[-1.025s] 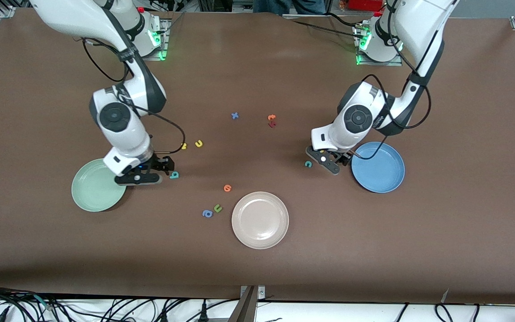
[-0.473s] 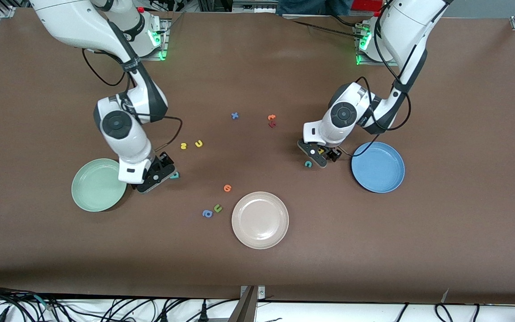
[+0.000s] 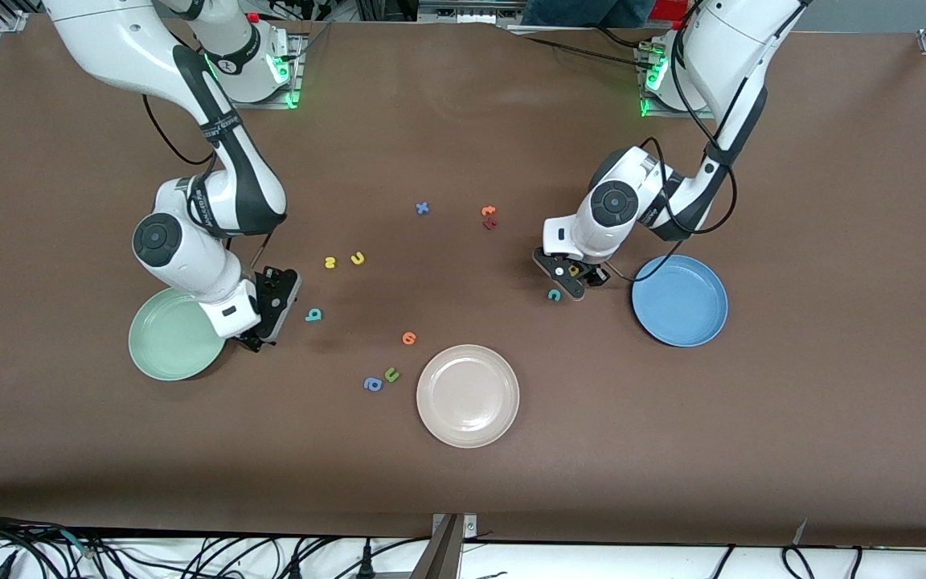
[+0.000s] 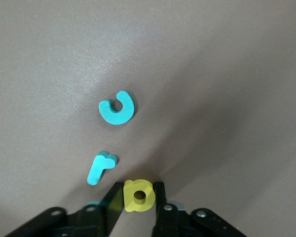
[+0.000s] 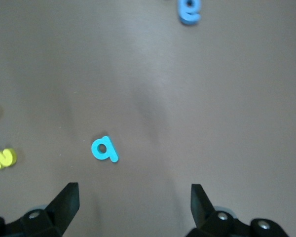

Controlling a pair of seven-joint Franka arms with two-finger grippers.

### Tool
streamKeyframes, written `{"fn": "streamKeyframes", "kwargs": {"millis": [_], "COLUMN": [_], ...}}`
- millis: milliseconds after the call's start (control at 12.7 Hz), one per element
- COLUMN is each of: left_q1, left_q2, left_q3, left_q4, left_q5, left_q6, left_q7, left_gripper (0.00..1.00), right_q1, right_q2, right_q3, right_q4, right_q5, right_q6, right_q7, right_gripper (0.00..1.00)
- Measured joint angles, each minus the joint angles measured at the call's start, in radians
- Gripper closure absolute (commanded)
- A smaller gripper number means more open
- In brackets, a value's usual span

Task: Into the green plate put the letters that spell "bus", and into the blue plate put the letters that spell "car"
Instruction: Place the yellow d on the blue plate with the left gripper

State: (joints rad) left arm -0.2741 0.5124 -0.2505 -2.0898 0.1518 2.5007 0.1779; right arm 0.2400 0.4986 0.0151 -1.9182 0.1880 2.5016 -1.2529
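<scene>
My left gripper (image 3: 571, 277) (image 4: 138, 195) is down at the table beside the blue plate (image 3: 680, 301), shut on the yellow "a" (image 4: 138, 196). The teal "r" (image 4: 99, 167) and teal "c" (image 4: 117, 108) (image 3: 554, 295) lie on the table close to its fingers. My right gripper (image 3: 272, 312) (image 5: 133, 192) hangs open with nothing in it, between the green plate (image 3: 159, 347) and the teal "b" (image 3: 313, 315) (image 5: 104, 149). The yellow "s" (image 3: 330, 262) (image 5: 3, 158) and yellow "u" (image 3: 358, 258) lie farther from the front camera than the "b".
A cream plate (image 3: 468, 396) sits nearest the front camera at mid-table. An orange letter (image 3: 408, 338), a green "u" (image 3: 391, 374) and a blue "a" (image 3: 372, 384) lie beside it. A blue "x" (image 3: 423, 208) and an orange and a red letter (image 3: 489, 217) lie toward the bases.
The left gripper shifted toward the teal "c" and shut on the yellow "a". The right wrist turned almost in place; its fingers stayed open.
</scene>
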Motion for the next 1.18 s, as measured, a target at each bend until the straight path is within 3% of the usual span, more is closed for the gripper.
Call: {"fn": "streamKeyframes", "kwargs": {"millis": [237, 394, 552, 789, 868, 946, 1025, 1183], "left_q1": [0.004, 0.028, 0.073, 0.163, 0.197, 0.223, 0.236, 0.232], "left_q2": [-0.015, -0.064, -0.119, -0.137, -0.126, -0.109, -0.089, -0.065], "left_q3": [0.004, 0.009, 0.015, 0.027, 0.028, 0.028, 0.028, 0.02], "left_q4": [0.008, 0.04, 0.079, 0.1, 0.099, 0.1, 0.103, 0.112], "left_q5": [0.0, 0.0, 0.0, 0.016, 0.057, 0.093, 0.11, 0.116], "left_q6": [-0.023, -0.142, -0.259, -0.3, -0.3, -0.299, -0.295, -0.289], "left_q7": [0.0, 0.0, 0.002, 0.006, 0.006, 0.006, 0.006, 0.006], "left_gripper": [0.91, 0.9, 0.89, 0.85, 0.62, 0.19, 0.0, 0.0], "right_q1": [0.018, 0.042, 0.061, 0.072, 0.074, 0.075, 0.075, 0.076], "right_q2": [0.03, 0.049, 0.065, 0.088, 0.093, 0.095, 0.097, 0.101], "right_q3": [0.002, 0.003, 0.003, 0.003, 0.003, 0.003, 0.003, 0.003], "right_q4": [0.0, 0.0, 0.0, 0.001, 0.001, 0.001, 0.001, 0.0], "right_q5": [0.006, 0.01, 0.02, 0.022, 0.022, 0.022, 0.022, 0.022], "right_q6": [0.005, 0.03, 0.046, 0.065, 0.066, 0.066, 0.066, 0.066], "right_q7": [-0.096, -0.096, -0.096, -0.096, -0.096, -0.097, -0.099, -0.104], "right_gripper": [0.01, 0.01, 0.02, 0.02, 0.02, 0.02, 0.02, 0.02]}}
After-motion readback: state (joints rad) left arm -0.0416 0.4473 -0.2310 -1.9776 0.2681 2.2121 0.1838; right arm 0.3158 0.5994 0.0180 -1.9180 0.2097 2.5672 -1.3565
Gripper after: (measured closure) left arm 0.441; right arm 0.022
